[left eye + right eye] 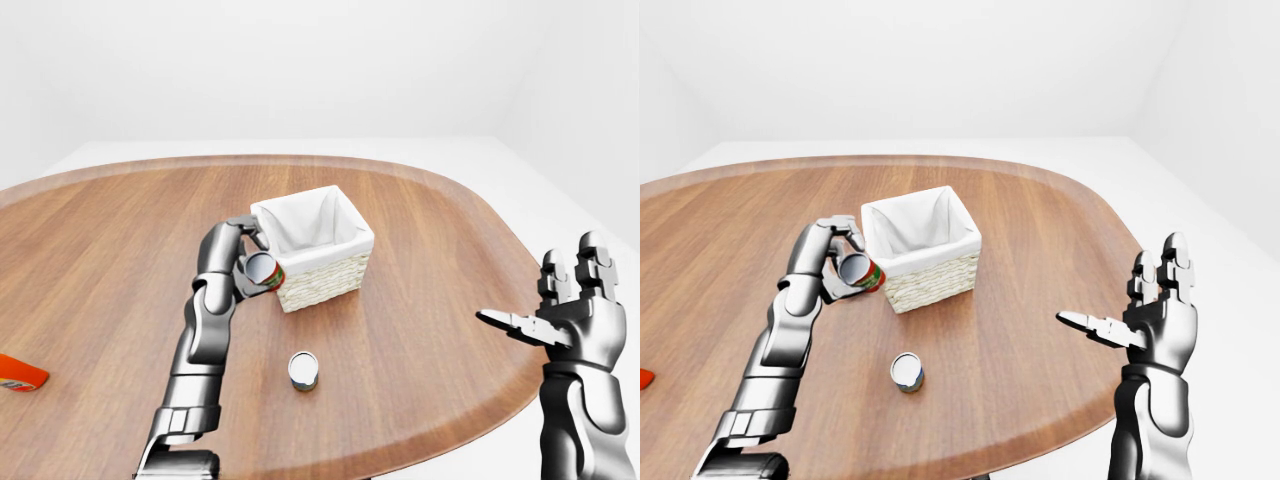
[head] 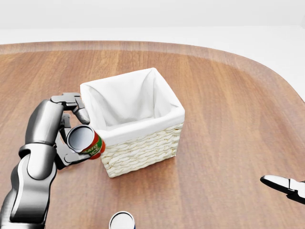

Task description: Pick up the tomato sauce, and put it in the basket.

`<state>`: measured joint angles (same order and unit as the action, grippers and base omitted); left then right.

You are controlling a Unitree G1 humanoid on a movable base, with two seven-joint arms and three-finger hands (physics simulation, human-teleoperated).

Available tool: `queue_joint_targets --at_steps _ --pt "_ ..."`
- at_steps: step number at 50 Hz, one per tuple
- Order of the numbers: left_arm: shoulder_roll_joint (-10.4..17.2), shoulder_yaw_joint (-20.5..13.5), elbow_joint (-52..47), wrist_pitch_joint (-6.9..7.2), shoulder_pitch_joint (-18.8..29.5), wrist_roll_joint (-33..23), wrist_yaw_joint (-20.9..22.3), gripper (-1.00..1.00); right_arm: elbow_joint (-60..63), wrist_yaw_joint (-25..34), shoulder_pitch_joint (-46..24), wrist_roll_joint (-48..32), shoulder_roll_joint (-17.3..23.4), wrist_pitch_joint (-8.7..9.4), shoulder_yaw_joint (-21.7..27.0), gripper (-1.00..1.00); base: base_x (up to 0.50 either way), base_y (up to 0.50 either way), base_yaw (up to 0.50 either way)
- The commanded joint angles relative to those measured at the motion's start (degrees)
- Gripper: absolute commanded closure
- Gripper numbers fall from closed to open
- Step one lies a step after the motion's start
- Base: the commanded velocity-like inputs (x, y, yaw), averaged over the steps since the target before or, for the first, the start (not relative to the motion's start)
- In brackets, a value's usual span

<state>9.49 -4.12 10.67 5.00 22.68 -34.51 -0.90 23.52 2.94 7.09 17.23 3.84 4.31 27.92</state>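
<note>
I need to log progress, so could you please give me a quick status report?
Left hand shut on tomato sauce can, tilted, lifted beside basket. Right hand open, empty. Basket opening unobstructed; second can stands apart.

the left hand (image 1: 836, 262) grips the tomato sauce can (image 1: 859, 271), tilted, lifted off the wooden tabletop (image 1: 1020, 250), just left of the white-lined wicker basket (image 1: 922, 247). a second can (image 1: 907, 371) stands lower down. the right hand (image 1: 1145, 318) hangs with fingers (image 1: 1086, 324) spread, off the tabletop's right edge.
</note>
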Motion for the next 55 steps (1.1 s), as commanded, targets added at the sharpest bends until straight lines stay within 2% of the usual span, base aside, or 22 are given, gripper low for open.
queue_joint_targets --at_steps 1,2,6,7,10,12,15,19,21,22,23,24,25,28,31,32,34,35,39,43,48,55 --pt "0.02 0.58 8.08 0.0 20.79 4.19 -2.16 1.0 -0.05 -0.02 -0.17 0.16 0.11 0.12 0.05 -1.0 0.0 0.0 0.0" --pt "0.38 0.6 14.34 0.0 25.16 5.27 -3.64 1.0 -0.62 0.03 -0.32 0.04 0.09 -0.26 -0.06 -1.0 0.0 0.0 0.0" --pt "1.02 1.35 31.45 0.0 36.57 6.74 -6.92 1.0 -0.7 -0.05 -0.29 0.03 0.2 -0.36 -0.33 -1.0 0.0 0.0 0.0" --pt "1.29 1.63 35.57 -1.18 38.76 6.69 -7.91 1.0 -0.72 -0.05 -0.33 0.12 0.24 -0.3 -0.27 -1.0 0.0 0.0 0.0" --pt "2.05 2.33 52.67 -6.79 48.36 5.8 -11.92 1.0 -0.95 -0.01 -0.3 -0.03 0.09 -0.65 -0.48 -1.0 0.0 0.0 0.0" --pt "1.58 2.22 57.91 -9.33 50.73 6.14 -11.39 1.0 -0.95 -0.05 -0.32 0.09 0.14 -0.58 -0.46 -1.0 0.0 0.0 0.0" --pt "1.43 2.48 61.85 -10.0 52.41 4.28 -13.72 1.0 -0.84 -0.11 -0.31 0.06 0.07 -0.62 -0.59 -1.0 0.0 0.0 0.0" --pt "0.97 1.68 64.81 -8.86 54.29 3.03 -14.95 1.0 -1.13 -0.2 -0.34 -0.37 0.01 -0.82 -1.16 -1.0 0.0 0.0 0.0" --pt "0.0 -2.45 65.29 -6.78 54.88 7.98 -11.27 1.0 -1.0 -0.11 -0.2 -0.04 0.06 -0.78 -0.88 -1.0 0.0 0.0 0.0" --pt "-0.16 -1.8 65.7 -5.09 55.11 7.27 -12.31 1.0 -1.04 -0.18 -0.28 -0.08 0.07 -0.77 -0.9 -1.0 0.0 0.0 0.0" --pt "-0.14 -0.93 65.94 -4.97 55.03 6.05 -13.37 1.0 -1.08 -0.26 -0.46 -0.15 0.11 -0.67 -1.01 -1.0 0.0 0.0 0.0" --pt "-0.72 -3.1 66.34 -2.62 55.28 8.37 -12.15 1.0 -1.32 -0.21 -0.54 -0.36 0.03 -0.88 -1.33 -1.0 0.0 0.0 0.0" --pt "-0.77 -1.32 66.56 -2.29 55.05 6.02 -13.51 1.0 -1.76 -0.09 -0.54 -0.46 -0.03 -1.22 -1.47 -1.0 0.0 0.0 0.0" --pt "-1.32 -3.19 66.65 -0.12 55.1 7.63 -11.49 1.0 -1.55 -0.17 -0.58 -0.09 0.22 -0.78 -1.38 -1.0 0.0 0.0 0.0" --pt "-1.36 -3.55 66.91 0.0 54.54 7.82 -11.31 1.0 -1.44 -0.52 -0.94 -0.92 0.17 -0.63 -2.26 -1.0 0.0 0.0 0.0" --pt "-1.47 -4.19 66.93 0.0 54.55 8.61 -9.5 1.0 -1.68 -0.42 -0.78 -1.04 0.05 -1.0 -2.35 -1.0 0.0 0.0 0.0" --pt "-1.33 -2.55 67.02 0.0 54.56 6.22 -10.96 1.0 -1.58 -0.24 -0.5 -0.7 0.08 -1.06 -2.04 -1.0 0.0 0.0 0.0" --pt "-1.47 -3.39 67.07 0.0 54.85 6.93 -9.39 1.0 -1.34 -0.45 -0.69 -0.51 0.25 -0.62 -1.82 -1.0 0.0 0.0 0.0" --pt "-1.61 -2.94 67.09 0.0 55.15 5.64 -10.03 1.0 -1.15 -0.57 -0.94 -0.78 0.28 -0.33 -2.12 -1.0 0.0 0.0 0.0" --pt "-2.57 -1.17 67.19 0.0 54.84 2.15 -11.79 1.0 -1.35 -0.31 -0.66 -0.53 0.17 -0.78 -2.02 -1.0 0.0 0.0 0.0" --pt "-2.96 -1.26 67.29 0.0 53.61 0.2 -14.84 1.0 -0.79 -0.29 -0.64 0.0 0.26 -0.28 -1.56 -1.0 0.0 0.0 0.0" --pt "-3.36 -1.08 67.5 0.0 50.75 -2.5 -16.95 1.0 -1.29 -0.1 -0.7 0.04 0.25 -0.79 -1.6 -1.0 0.0 0.0 0.0"
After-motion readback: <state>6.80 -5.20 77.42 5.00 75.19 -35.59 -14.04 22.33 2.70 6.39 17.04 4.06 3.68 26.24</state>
